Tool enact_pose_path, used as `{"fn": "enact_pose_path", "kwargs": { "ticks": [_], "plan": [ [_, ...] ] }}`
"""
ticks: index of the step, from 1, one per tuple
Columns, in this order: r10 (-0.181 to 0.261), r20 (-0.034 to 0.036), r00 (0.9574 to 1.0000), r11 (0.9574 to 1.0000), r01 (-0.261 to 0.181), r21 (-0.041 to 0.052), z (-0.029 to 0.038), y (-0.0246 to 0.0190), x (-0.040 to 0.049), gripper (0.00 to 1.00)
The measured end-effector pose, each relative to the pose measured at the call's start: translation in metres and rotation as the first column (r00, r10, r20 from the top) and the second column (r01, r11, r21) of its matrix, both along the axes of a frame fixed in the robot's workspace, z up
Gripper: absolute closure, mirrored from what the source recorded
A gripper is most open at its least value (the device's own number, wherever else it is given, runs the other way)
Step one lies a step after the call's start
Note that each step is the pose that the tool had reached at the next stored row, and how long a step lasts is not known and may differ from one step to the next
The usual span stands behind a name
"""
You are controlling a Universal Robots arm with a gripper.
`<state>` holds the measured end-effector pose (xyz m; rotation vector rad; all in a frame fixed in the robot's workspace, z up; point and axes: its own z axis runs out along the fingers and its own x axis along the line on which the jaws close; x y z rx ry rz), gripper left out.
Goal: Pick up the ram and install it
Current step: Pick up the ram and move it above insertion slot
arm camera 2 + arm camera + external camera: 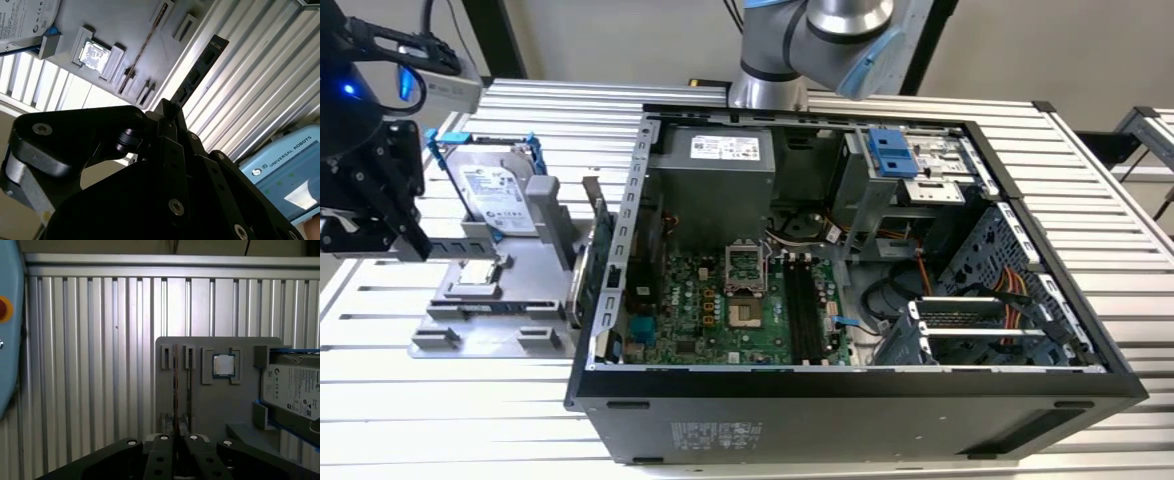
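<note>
Hand (169, 107) clamped on the middle of the ram (201, 65), held over the worktop (260, 60).
Risk: the mid-ram grip may let the ram pivot, meeting the motherboard slot (801, 305) skewed.

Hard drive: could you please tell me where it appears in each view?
Exterior view: hard drive upright on the holder, at the exterior view's left.
Second wrist view: hard drive at the holder's end, near the chip.
First wrist view: hard drive on the holder, beside the chip.
Shared landmark: the holder.
</note>
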<state>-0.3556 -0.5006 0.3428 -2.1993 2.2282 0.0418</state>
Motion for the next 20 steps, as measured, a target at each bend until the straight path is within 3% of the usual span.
{"fn": "enact_pose_path", "kwargs": {
  "ticks": [20],
  "plan": [
    [0.000, 0.0001, 1.0000, 1.0000, 0.000, 0.0000, 0.0100, 0.0000, 0.0000, 1.00]
  ]
}}
